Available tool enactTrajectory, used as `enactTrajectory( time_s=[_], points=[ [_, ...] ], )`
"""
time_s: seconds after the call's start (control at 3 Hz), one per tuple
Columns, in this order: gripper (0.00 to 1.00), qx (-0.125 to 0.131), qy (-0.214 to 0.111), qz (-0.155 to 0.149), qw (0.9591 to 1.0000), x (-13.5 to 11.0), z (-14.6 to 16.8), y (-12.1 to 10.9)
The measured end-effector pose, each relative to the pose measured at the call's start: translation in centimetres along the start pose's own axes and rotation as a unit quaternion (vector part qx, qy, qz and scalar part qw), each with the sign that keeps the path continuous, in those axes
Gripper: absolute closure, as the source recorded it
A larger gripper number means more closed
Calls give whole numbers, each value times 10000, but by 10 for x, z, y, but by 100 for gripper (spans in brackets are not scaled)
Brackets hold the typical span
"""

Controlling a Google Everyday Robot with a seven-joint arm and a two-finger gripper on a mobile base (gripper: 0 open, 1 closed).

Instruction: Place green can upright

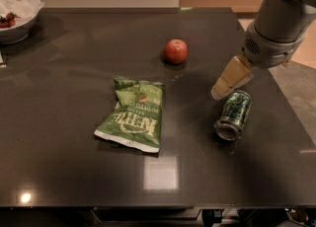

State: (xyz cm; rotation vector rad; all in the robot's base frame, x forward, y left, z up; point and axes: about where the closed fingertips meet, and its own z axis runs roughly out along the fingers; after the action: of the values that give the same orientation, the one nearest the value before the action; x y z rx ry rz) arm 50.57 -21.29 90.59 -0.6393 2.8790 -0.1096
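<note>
Dark and shiny, the table fills most of the view, with a pale wall behind it. The gripper hangs over the right side of the table, at the end of a big grey arm that comes in from the top right corner. It is tan and points down and to the left. Its tip is just beside the far end of the green can; I cannot tell if the two touch. I also cannot tell if the gripper is spread apart or pressed together. The can lies on its side on the table, not standing up. One silver end faces the front, and the other end points back toward the gripper. To the left of the can, near the middle of the table, lies a flat green chip bag. Behind the bag sits a red apple. Far off in the back left corner is a white bowl with something red inside.
</note>
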Motion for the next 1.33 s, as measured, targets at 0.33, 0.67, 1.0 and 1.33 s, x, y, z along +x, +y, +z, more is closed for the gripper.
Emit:
enactTrajectory(
  time_s=[0.33, 0.67, 1.0, 1.33],
  points=[
    [0, 154, 252, 911, 9954, 1, 11, -9],
    [0, 218, 293, 1521, 9877, 1, 18, -9],
    [0, 224, 266, 1682, 9851, 0, 18, -9],
    [0, 356, 358, 1745, 9834, 0, 21, -7]
  ],
)
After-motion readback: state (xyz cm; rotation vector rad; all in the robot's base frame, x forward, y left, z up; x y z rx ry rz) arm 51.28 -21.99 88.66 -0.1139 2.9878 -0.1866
